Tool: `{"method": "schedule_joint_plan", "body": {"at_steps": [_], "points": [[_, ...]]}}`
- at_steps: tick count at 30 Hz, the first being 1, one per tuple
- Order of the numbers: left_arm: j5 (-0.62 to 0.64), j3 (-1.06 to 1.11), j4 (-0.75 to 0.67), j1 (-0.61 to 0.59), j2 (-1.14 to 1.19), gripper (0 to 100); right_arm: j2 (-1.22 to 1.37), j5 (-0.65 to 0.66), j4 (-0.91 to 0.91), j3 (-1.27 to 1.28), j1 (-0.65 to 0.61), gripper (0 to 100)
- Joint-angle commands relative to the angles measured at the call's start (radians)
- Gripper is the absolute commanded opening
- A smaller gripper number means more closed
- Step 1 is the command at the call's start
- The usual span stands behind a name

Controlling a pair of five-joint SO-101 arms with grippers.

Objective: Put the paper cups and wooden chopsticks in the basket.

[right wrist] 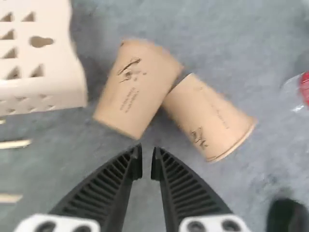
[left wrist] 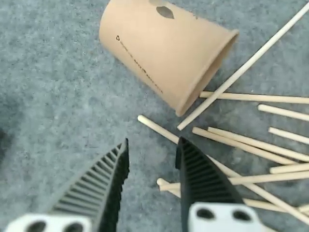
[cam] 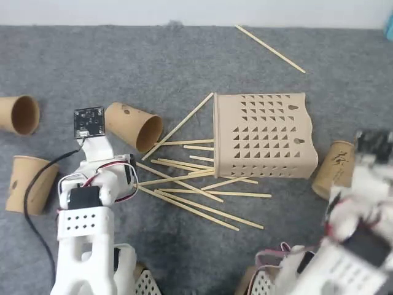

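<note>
Left gripper (left wrist: 152, 144): jaws moderately apart, empty, over chopsticks (left wrist: 251, 97) strewn on the basket's (cam: 264, 135) left-arm side, some reaching it. Chopsticks are light, stiff, thin and prone to roll on the carpet (cam: 123, 55), so they are probably best pinched across mid-length. Near cup (left wrist: 164, 53): on its side just beyond that gripper, a stick at its rim, short of the basket. Right gripper (right wrist: 146, 151): jaws nearly together, empty, before cup pair (right wrist: 135, 89), the two touching, one just beside the basket's opposite side. Cups are light, thin-walled and crushable, likely best taken at the rim, one finger inside. Basket: tipped on its side. Far cups (cam: 18, 114): two, well apart from the basket, past the near cup. Lone stick (cam: 270, 49): beyond the basket.
</note>
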Motion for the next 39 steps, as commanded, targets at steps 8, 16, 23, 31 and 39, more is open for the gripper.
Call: {"method": "schedule_joint_plan", "body": {"at_steps": [8, 16, 23, 31, 39], "points": [[0.014, 0.001, -0.023, 0.000, 0.006, 16, 0.835, -0.230, 0.242, -0.732, -0.328, 11.6], [0.014, 0.036, -0.095, 0.002, 0.006, 16, 1.047, -0.247, 0.202, -0.829, -0.387, 18.0], [0.008, 0.036, -0.101, 0.002, 0.009, 16, 1.219, -0.238, 0.125, -0.829, -0.394, 18.0], [0.008, 0.039, -0.115, 0.002, 0.012, 16, 1.265, -0.238, 0.073, -0.830, -0.400, 17.7], [0.008, 0.085, -0.196, 0.002, 0.006, 16, 1.326, -0.247, 0.042, -0.804, -0.475, 9.9]]}}
